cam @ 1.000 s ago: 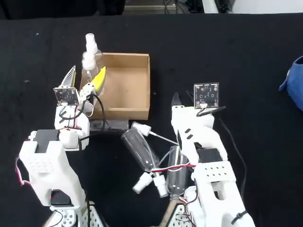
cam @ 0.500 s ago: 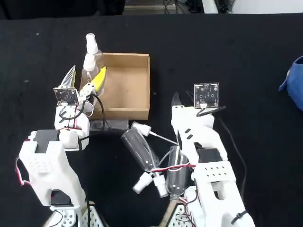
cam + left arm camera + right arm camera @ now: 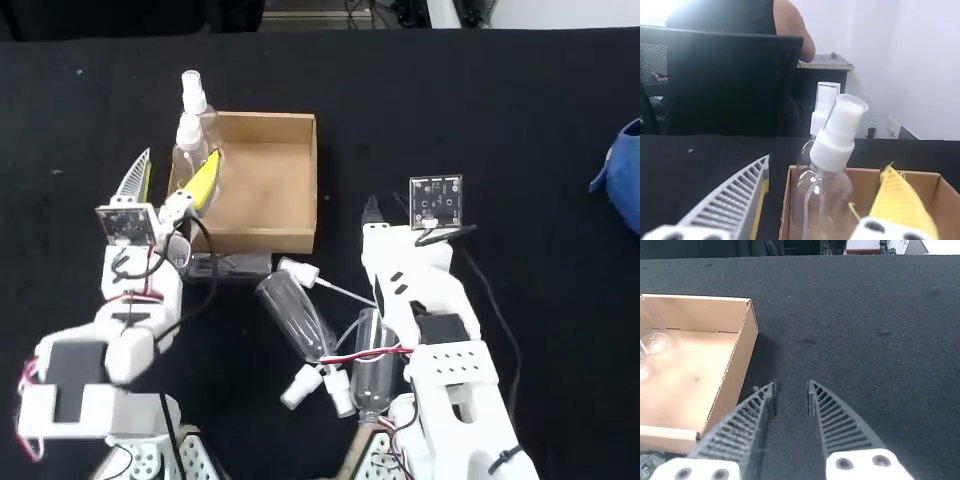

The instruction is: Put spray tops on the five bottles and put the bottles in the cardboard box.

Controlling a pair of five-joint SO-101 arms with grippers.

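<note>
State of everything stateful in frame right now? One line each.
Cardboard box: open, two bottles inside.
Far boxed bottle: upright, spray top on.
Near boxed bottle: upright, spray top on.
Slanted table bottle: lying down.
Table bottle by right arm: lying down.
Loose spray top: lying on table, unattached.
Left gripper: open around near boxed bottle.
Right gripper: mostly shut, empty.

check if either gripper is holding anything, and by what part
Nothing is held. The left gripper is open, its fingers spread either side of a bottle standing in the box. The right gripper is mostly shut over the table.
</note>
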